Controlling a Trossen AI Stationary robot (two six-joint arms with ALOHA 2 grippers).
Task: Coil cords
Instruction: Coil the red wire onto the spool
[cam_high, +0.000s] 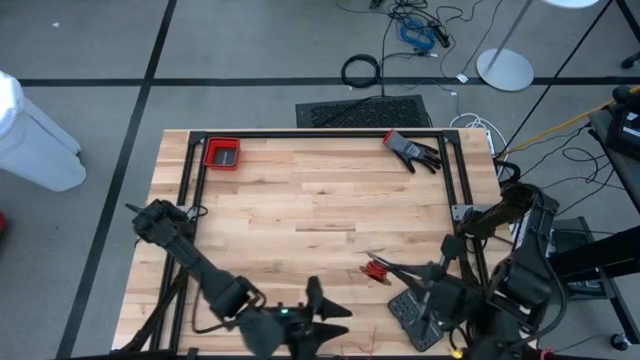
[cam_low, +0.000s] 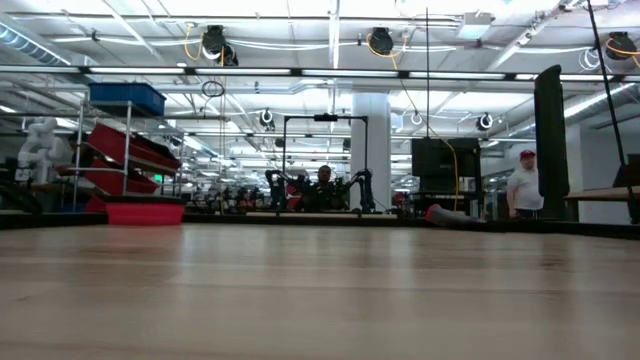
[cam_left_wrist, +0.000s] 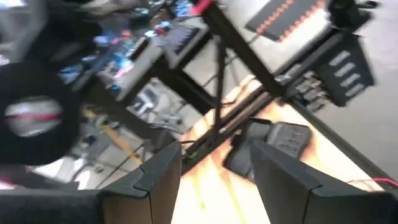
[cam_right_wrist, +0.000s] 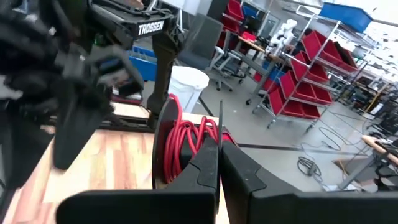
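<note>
Right claw (cam_right_wrist: 217, 165), at five o'clock on the table (cam_high: 320, 200), pinches the red cord (cam_right_wrist: 186, 140) coil to keep its loops together, while left claw (cam_left_wrist: 214, 171) at six o'clock gapes empty

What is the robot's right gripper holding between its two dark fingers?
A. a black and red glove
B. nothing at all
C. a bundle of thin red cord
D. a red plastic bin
C: in the right wrist view the right gripper is shut on loops of thin red cord; the high view shows that bundle at its tip.
</note>
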